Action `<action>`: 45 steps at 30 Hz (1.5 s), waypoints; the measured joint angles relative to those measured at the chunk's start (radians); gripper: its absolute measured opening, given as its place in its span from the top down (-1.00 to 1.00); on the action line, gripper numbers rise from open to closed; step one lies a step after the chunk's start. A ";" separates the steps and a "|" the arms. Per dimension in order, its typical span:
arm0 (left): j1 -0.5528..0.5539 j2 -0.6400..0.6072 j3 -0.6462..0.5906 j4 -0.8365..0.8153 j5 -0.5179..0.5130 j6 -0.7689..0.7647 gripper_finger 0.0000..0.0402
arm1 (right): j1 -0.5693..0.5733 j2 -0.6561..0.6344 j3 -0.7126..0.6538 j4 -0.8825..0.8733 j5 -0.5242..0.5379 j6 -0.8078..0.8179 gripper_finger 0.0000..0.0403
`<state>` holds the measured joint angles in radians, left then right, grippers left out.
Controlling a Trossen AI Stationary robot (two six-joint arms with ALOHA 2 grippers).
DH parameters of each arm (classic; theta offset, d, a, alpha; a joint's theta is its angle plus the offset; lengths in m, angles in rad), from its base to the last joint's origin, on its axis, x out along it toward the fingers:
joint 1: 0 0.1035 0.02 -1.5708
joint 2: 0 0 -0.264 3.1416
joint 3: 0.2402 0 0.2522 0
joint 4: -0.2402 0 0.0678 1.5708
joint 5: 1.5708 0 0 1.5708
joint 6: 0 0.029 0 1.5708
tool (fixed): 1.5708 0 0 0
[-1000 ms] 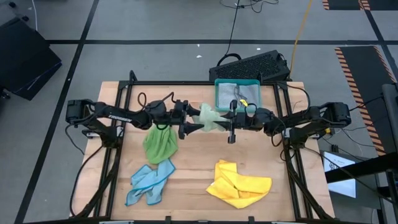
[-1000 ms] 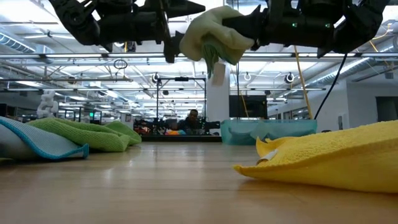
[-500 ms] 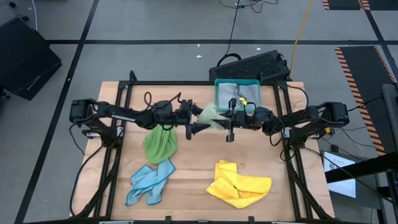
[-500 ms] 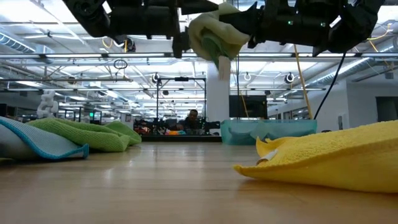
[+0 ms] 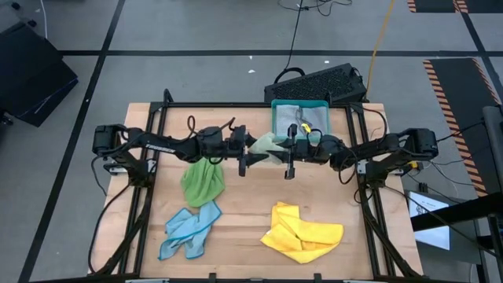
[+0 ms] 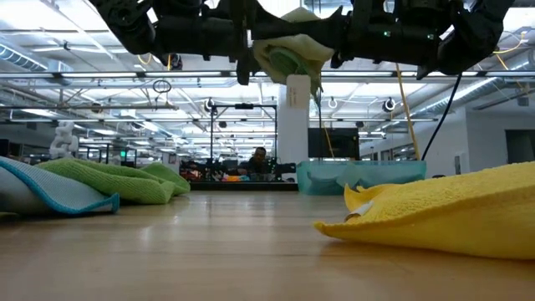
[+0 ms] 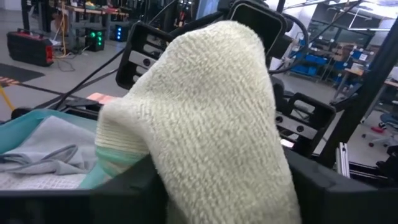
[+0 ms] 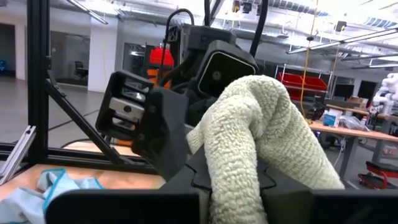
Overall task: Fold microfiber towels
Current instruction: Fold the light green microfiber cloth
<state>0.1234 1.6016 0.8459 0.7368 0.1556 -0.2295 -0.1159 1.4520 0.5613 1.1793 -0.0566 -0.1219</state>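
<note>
High view: the right gripper is clamped shut on the pale green towel, which hangs in the air above the table, just in front of the teal tray. The left gripper meets it from the opposite side, its fingers partly closed around the free end of the same towel; whether they have a firm hold yet cannot be told. In the low view the pale green towel is bunched between the two grippers, with a white label dangling below it.

Outward from the grippers, the bright green towel lies on the table beneath the left arm, the light blue towel sits nearer the front edge, and the yellow towel lies crumpled at front right. A grey towel rests in the tray.

Handling: the towel looks light, soft and limp, with a grippy pile; it will sag and bunch unless taken at an edge or corner and drawn taut.

Change from the earlier frames: the left gripper stood wide open a second ago and has moved closer, narrowing on the towel. The right gripper's hold is unchanged.
</note>
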 joint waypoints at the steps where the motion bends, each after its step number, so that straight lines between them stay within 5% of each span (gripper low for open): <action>1: 0.000 0.000 0.000 -0.002 0.000 -0.001 0.05 | 0.000 0.000 0.000 0.000 0.000 0.000 0.90; 5: -0.001 0.000 0.000 0.021 0.028 0.014 0.36 | 0.000 -0.002 0.000 0.008 -0.002 -0.002 0.90; 8: -0.007 0.000 0.000 0.025 0.049 0.034 0.37 | 0.000 -0.002 0.000 0.010 -0.012 -0.002 0.90; 19: -0.020 0.005 0.011 0.043 0.045 0.010 -0.44 | -0.001 -0.001 0.000 0.026 0.000 -0.003 0.90; 24: -0.027 0.064 0.073 0.038 0.028 0.010 -0.59 | -0.001 -0.001 -0.001 0.029 0.001 -0.012 0.90; 28: -0.010 0.066 0.084 -0.027 0.029 0.010 -0.49 | -0.001 0.001 -0.002 0.011 0.007 -0.015 0.90; 38: -0.024 0.058 0.084 -0.032 0.044 0.010 0.31 | -0.001 -0.001 -0.001 0.032 -0.005 -0.029 0.90; 45: -0.028 0.057 0.084 -0.038 0.048 0.036 0.05 | -0.001 -0.001 -0.002 0.039 -0.005 -0.021 0.90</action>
<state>0.0956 1.6588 0.9295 0.6992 0.2038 -0.1933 -0.1165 1.4509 0.5598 1.2178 -0.0617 -0.1425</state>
